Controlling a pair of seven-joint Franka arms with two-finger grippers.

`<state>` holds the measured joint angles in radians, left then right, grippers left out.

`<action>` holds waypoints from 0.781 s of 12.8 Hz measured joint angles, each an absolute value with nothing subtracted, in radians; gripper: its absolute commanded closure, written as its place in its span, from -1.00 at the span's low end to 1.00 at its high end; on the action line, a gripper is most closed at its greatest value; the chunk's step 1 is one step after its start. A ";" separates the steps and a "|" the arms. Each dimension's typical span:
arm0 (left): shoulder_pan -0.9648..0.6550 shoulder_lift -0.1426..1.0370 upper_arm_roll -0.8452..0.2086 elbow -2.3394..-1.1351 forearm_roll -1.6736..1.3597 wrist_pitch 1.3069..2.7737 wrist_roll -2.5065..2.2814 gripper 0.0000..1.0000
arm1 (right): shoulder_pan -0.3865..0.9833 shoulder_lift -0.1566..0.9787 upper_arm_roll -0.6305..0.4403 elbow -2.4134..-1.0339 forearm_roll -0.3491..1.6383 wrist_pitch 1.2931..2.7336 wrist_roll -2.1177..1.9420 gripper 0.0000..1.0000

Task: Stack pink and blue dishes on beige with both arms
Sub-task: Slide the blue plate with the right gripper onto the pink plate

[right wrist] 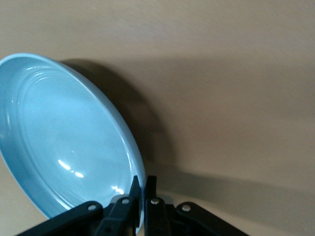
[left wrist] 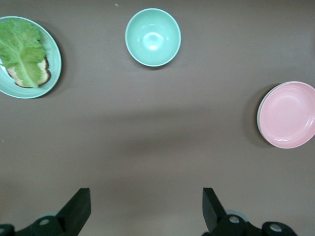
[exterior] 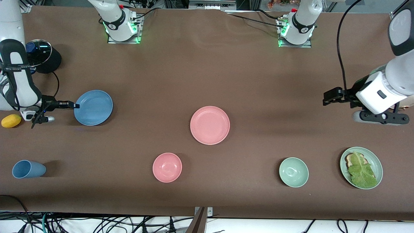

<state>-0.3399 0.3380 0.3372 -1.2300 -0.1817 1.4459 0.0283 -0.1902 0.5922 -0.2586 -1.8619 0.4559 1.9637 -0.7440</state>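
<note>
My right gripper [exterior: 75,105] [right wrist: 144,188] is shut on the rim of the light blue plate [exterior: 93,107] [right wrist: 64,142] at the right arm's end of the table. The plate looks tilted, and a shadow lies under it. The pink plate [exterior: 210,125] [left wrist: 287,115] rests near the table's middle. In the left wrist view a thin pale edge shows under its rim; I cannot tell whether that is the beige plate, which shows nowhere else. My left gripper [exterior: 326,97] [left wrist: 145,209] hangs open and empty over bare table at the left arm's end.
Near the front camera stand a pink bowl [exterior: 167,167], a pale green bowl [exterior: 293,172] [left wrist: 153,37] and a pale green plate [exterior: 375,161] [left wrist: 53,49] with lettuce and toast. A blue cup [exterior: 28,169] lies on its side. A yellow fruit [exterior: 11,120] and a lidded black pot [exterior: 43,56] sit by the right arm.
</note>
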 measured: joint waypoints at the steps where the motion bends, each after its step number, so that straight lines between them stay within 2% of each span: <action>1: -0.315 0.338 0.337 -1.230 -0.182 1.446 0.038 -1.00 | -0.182 0.586 -0.250 -1.832 0.458 1.923 -0.733 1.00; 5: -0.233 0.336 0.335 -1.230 -0.182 1.446 0.065 -1.00 | -0.073 0.546 -0.238 -1.654 0.462 1.705 -0.520 1.00; 10: -0.219 0.336 0.332 -1.230 -0.182 1.446 0.148 -1.00 | 0.170 0.533 -0.181 -1.558 0.466 1.683 -0.230 1.00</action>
<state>-0.2189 0.3359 0.3320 -1.2300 -0.1816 1.4457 0.1479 0.1700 0.5326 -0.1810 -1.5580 0.4661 1.6832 -0.2296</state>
